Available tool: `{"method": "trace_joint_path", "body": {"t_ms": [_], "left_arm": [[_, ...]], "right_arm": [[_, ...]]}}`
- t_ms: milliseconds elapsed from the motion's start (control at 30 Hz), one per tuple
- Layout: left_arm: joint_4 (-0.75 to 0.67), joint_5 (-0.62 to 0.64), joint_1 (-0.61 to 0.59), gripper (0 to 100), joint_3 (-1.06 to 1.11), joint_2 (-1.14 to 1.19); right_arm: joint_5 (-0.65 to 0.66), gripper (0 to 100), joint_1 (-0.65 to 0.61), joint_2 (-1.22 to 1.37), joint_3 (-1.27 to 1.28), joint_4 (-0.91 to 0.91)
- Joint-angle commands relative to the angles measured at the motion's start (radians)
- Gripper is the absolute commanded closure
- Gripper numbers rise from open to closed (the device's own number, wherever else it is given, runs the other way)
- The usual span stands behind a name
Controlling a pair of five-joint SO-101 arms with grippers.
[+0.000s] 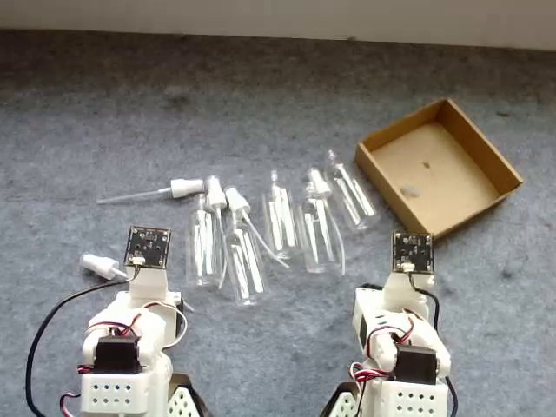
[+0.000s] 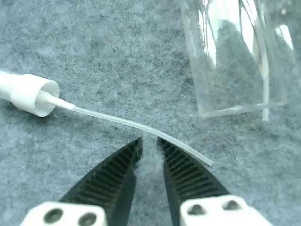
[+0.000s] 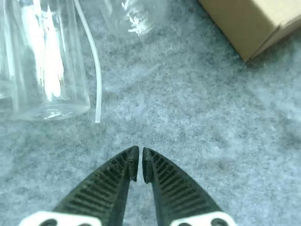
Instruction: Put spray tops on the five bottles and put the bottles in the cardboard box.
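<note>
A grey, felt-like surface (image 1: 278, 104) lies under everything; a pale strip (image 1: 278, 13) runs along its far edge.

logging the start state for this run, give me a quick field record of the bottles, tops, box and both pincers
surface: grey carpet
bottles: five clear bottles lying side by side ahead of the arms
box: cardboard box, open top, right of the bottles, no bottle inside
nearest top: white spray top lying loose on the carpet, its tube running just past the left tips
left pincer: slightly open, holding nothing
right pincer: shut, holding nothing, over bare carpet
</note>
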Motion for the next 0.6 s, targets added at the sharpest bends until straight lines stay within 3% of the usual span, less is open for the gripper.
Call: {"method": "trace_joint_path", "body": {"t_ms": [0, 333, 567], "left_arm": [[-0.008, 0.011, -0.012, 100, 0.019, -0.004], [-0.008, 0.011, -0.012, 100, 0.019, -0.004], [-0.008, 0.011, -0.012, 100, 0.019, -0.004]], "right_arm": [[0.008, 99.2, 0.015, -0.004, 0.142, -0.120], [0.009, 99.1, 0.015, -0.004, 0.136, -0.214], [0.009, 99.1, 0.016, -0.004, -0.054, -0.234]]}}
